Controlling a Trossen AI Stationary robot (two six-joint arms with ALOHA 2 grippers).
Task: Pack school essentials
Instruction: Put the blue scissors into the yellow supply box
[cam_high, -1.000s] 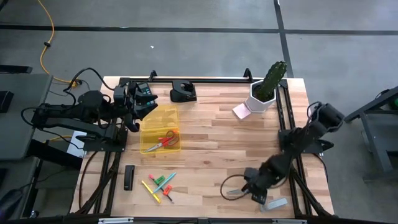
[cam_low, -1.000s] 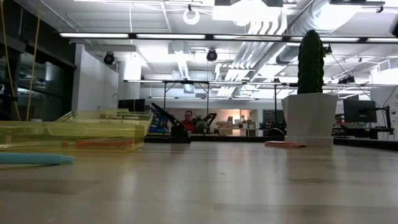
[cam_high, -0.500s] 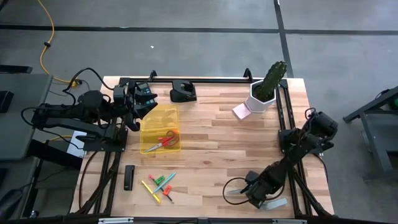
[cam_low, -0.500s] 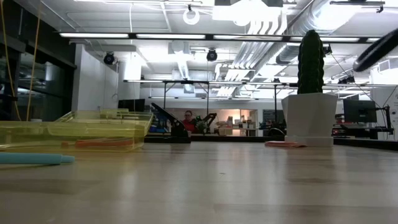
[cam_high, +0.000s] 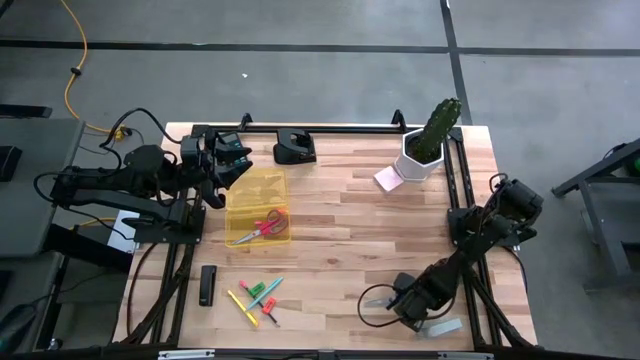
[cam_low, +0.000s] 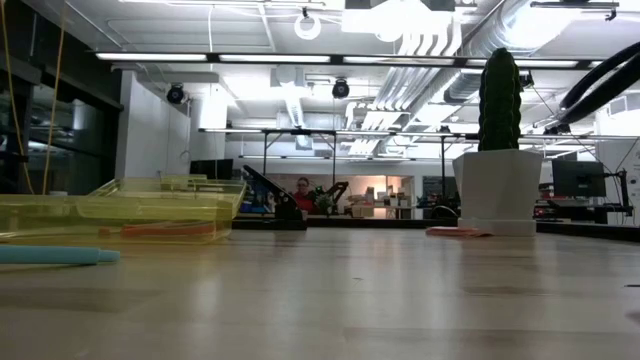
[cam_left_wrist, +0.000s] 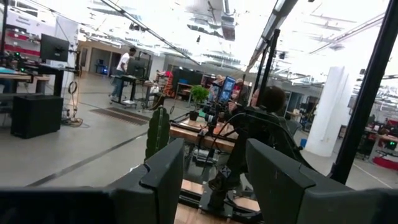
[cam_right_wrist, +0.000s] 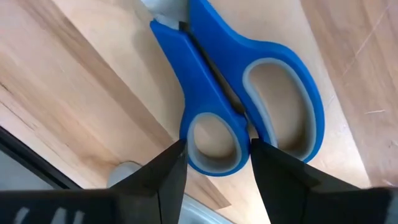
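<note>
Blue-handled scissors (cam_right_wrist: 249, 81) lie flat on the wooden table near its front right corner. My right gripper (cam_high: 402, 305) points down over their handles, open, with one finger on each outer side of the smaller handle loop (cam_right_wrist: 214, 140). My left gripper (cam_high: 228, 160) hovers open and holding nothing at the far left, above the far end of a yellow tray (cam_high: 258, 207). Red-handled scissors (cam_high: 265, 225) lie in the tray. Several pens (cam_high: 255, 298) lie in front of the tray. A pink note pad (cam_high: 387, 179) lies beside the cactus pot. My right gripper comes from above, and its fingers (cam_right_wrist: 168, 171) stand close against the two outer sides of the smaller handle loop. I cannot tell whether they touch it. The scissors lie flat on the table.
A cactus in a white pot (cam_high: 428, 145) stands at the far right. A black holder (cam_high: 294, 150) sits at the far edge, and a black bar (cam_high: 208, 285) lies at the near left. A grey piece (cam_high: 445, 326) lies by the near edge beside my right gripper.
My right gripper has sunk toward the table and shifted a little toward the near edge, rolling slightly, so that it now stands over the blue scissors' handles. Its fingers keep the same gap.
</note>
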